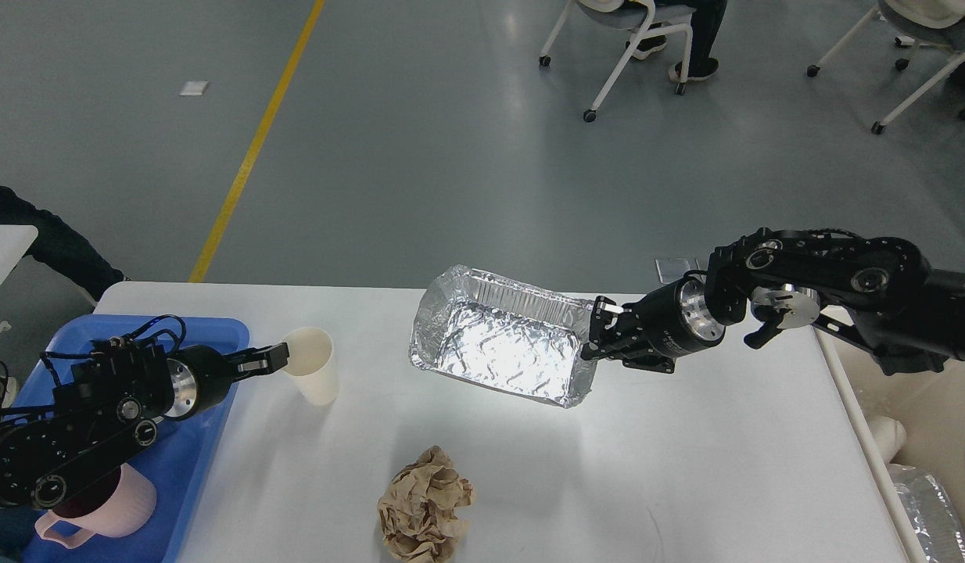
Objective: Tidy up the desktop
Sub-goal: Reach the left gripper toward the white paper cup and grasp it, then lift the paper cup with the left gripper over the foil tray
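Grey floor lies beyond our white counter (686, 469). Our right hand (600, 332) pinches the foil tray (502, 344) by its thin rim, tilted: light, easily crushed. Left of the tray, our left hand (273, 358) grips a paper cup (314, 367); crumpled paper (424, 504) lies nearer us.

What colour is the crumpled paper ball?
Light brown; the crumpled paper ball shows best in the head view.
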You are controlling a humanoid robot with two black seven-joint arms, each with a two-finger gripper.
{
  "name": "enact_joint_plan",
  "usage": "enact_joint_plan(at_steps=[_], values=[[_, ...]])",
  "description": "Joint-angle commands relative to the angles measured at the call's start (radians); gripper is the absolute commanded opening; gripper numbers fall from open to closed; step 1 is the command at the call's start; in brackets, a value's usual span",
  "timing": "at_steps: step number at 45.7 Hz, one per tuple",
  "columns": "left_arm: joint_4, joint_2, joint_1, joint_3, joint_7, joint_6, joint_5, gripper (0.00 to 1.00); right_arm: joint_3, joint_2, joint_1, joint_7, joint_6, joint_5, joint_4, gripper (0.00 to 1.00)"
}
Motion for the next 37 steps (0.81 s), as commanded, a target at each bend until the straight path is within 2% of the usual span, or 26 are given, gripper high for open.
enact_joint_plan(at_steps=[1, 10, 13, 22, 28, 37], values=[[0.014, -0.008, -0.002, 0.034, 0.02, -0.001, -0.002, 0.34, 0.001, -0.001, 0.0, 0.0, 0.0, 0.0, 0.0, 0.0], [0.039, -0.041, -0.005, 0.042, 0.026, -0.001, -0.003, 0.07, 0.015, -0.003, -0.002, 0.0, -0.001, 0.0, 0.0, 0.0], [0.056, -0.056, -0.019, 0.041, 0.025, -0.001, -0.014, 0.02, 0.015, -0.003, -0.002, 0.0, -0.001, 0.0, 0.0, 0.0], [0.057, -0.073, -0.03, 0.034, 0.013, -0.004, -0.022, 0.0, 0.015, -0.001, 0.0, 0.0, -0.006, 0.0, 0.0, 0.0], [0.03, -0.068, -0.039, 0.024, 0.008, -0.036, -0.02, 0.0, 0.015, 0.0, 0.0, 0.0, -0.006, 0.0, 0.0, 0.0], [-0.11, 0.088, -0.093, -0.071, 0.002, -0.151, -0.035, 0.0, 0.015, 0.005, 0.001, 0.0, -0.007, 0.0, 0.0, 0.0]])
